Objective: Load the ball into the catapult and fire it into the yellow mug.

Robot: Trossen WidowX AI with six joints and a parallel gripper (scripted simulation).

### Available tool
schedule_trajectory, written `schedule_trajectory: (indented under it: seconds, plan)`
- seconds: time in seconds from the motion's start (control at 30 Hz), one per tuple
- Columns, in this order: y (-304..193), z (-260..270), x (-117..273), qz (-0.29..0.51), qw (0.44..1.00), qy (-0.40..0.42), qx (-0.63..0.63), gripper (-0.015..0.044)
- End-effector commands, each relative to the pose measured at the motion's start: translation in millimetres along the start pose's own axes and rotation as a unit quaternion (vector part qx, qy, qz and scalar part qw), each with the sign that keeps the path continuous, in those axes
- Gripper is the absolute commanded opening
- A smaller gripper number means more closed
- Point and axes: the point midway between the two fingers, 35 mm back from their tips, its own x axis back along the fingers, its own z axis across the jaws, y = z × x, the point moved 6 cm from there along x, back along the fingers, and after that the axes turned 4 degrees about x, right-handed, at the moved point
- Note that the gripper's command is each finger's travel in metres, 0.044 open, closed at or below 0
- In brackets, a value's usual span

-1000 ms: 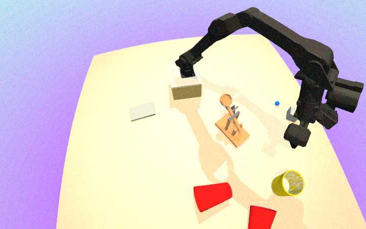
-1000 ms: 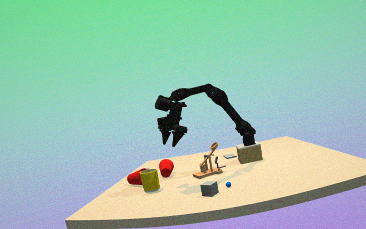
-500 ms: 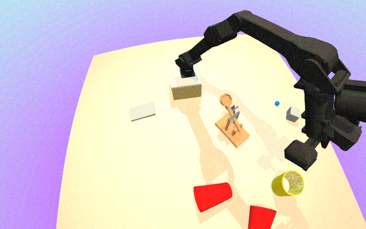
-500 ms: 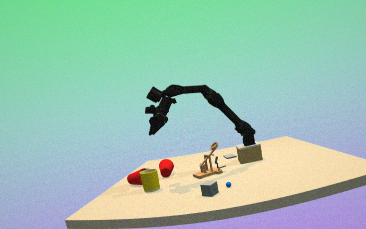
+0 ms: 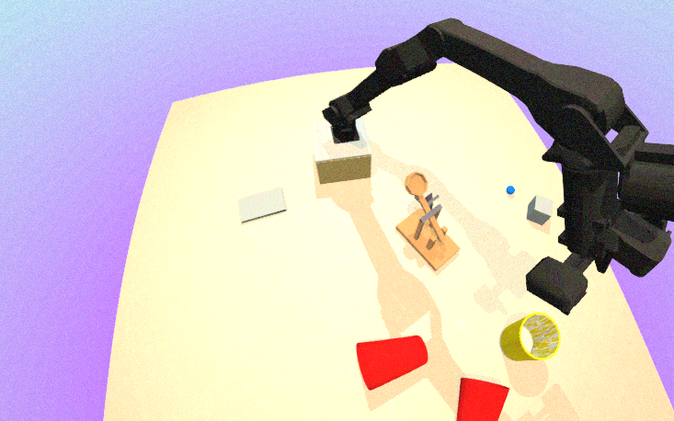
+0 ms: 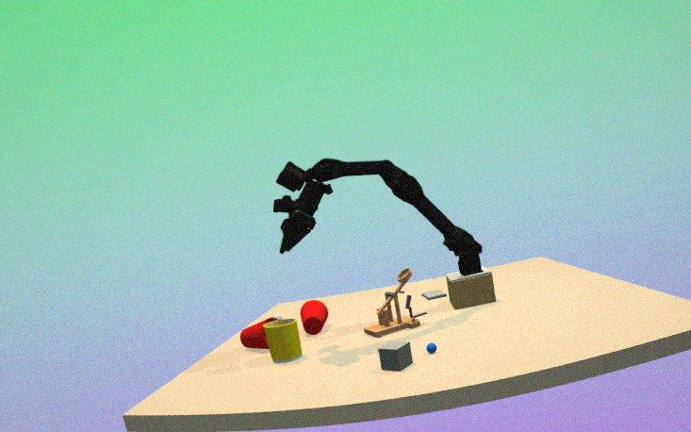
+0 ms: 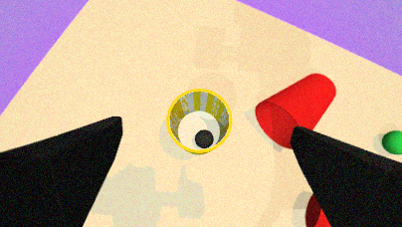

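The yellow mug (image 5: 512, 343) (image 6: 283, 340) (image 7: 200, 101) stands upright on the table. In the wrist view a dark ball (image 7: 204, 138) lies on its pale floor, near the wall. The wooden catapult (image 5: 439, 257) (image 6: 381, 328) stands between the arm's base and the mug, its throwing arm raised. Its spoon (image 5: 416, 183) looks empty. My gripper (image 7: 209, 129) is open and empty, high above the table, with the mug seen between its fingers in the wrist view. The top and exterior views do not show the finger gap clearly.
A blue ball (image 5: 509, 189) (image 6: 431, 348) lies beside a grey block (image 5: 539, 210) (image 6: 394, 357). Two red cups (image 5: 391, 361) (image 5: 480, 402) lie on their sides near the mug. A green ball (image 7: 394, 142) shows at the wrist view's right edge. A flat grey plate (image 5: 262, 204) (image 6: 434, 294) lies farther off.
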Motion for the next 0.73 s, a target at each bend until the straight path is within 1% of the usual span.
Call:
schedule_trajectory:
  seconds: [0.0,0.7]
  plan:
    - [1.8,0.5,1.4,-0.004,1.000,0.002,-0.003,0.0440]
    - [0.0,0.0,0.0,0.000,1.000,0.000,0.000,0.0440]
